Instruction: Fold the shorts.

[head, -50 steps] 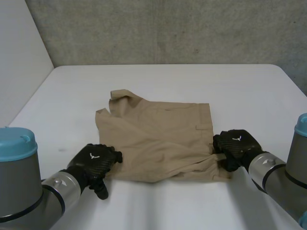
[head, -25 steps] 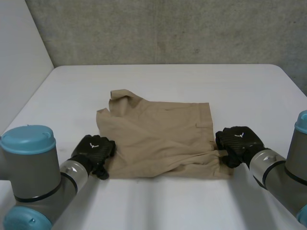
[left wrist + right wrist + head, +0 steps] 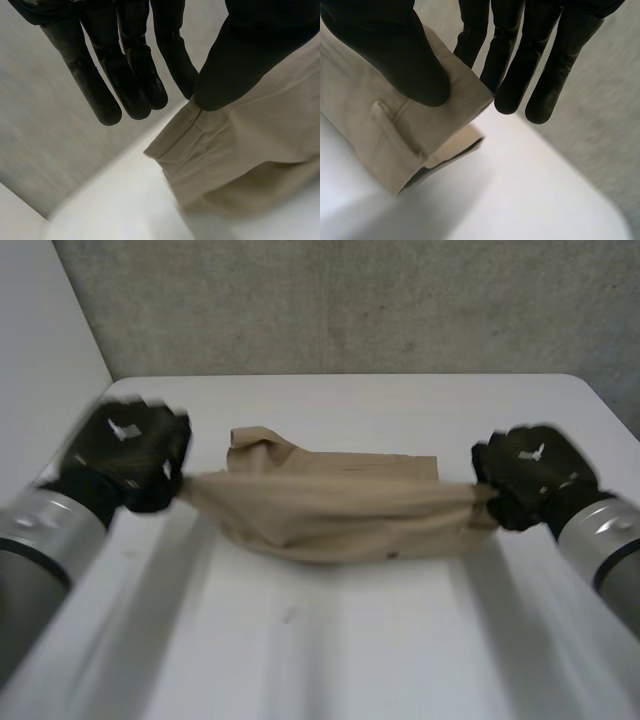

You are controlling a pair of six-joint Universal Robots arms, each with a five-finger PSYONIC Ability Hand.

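The tan shorts [image 3: 330, 512] hang stretched between my two hands, their near edge lifted off the white table [image 3: 330, 660] while the far edge still rests on it. My left hand [image 3: 130, 455] holds the left corner of the raised edge. In the left wrist view its thumb [image 3: 235, 60] pinches the hem of the shorts [image 3: 240, 150] against the fingers [image 3: 125, 75]. My right hand [image 3: 530, 478] holds the right corner. In its wrist view the thumb [image 3: 395, 55] presses the cloth [image 3: 375, 135] against the fingers [image 3: 520, 60].
A grey concrete wall [image 3: 350, 300] rises behind the table's far edge. A pale panel [image 3: 40, 370] stands along the table's left side. Bare tabletop lies in front of the hanging cloth.
My left hand closed on the shorts' near left corner. Both hands then rose and moved away from me, lifting the near edge off the table.
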